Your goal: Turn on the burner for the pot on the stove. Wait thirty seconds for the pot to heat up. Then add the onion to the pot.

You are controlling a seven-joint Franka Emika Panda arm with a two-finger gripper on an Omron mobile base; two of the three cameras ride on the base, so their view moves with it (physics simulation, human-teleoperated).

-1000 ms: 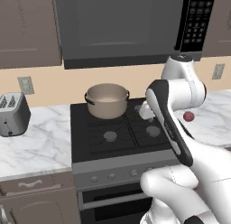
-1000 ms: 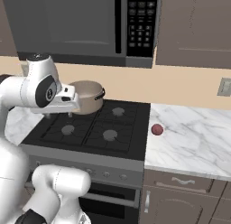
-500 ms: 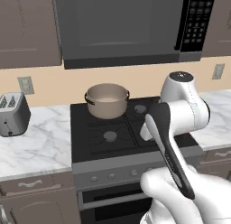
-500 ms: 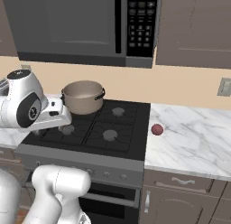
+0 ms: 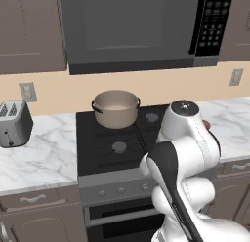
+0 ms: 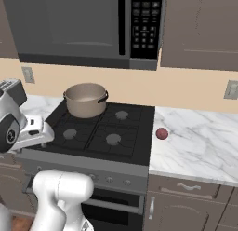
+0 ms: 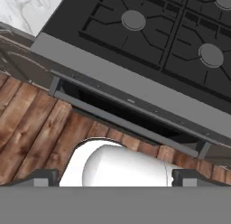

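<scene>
On the table: onion [image 6: 161,133] — right of stove [image 6: 122,156], apart from the jaws
Jaws: wide open (nothing between)

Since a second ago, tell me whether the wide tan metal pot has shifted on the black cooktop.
No. The wide tan metal pot sits on the same back-left burner of the black cooktop, under the microwave.

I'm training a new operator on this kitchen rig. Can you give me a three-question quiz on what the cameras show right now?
1. True or false: the onion lies inside the pot.
2. Which burner does the pot stand on? A back left, B front left, C back right.
3. Fill in: the gripper has its jaws ____.

Key:
1. False; it lies on the marble counter right of the stove.
2. A.
3. Open, holding nothing.
</scene>
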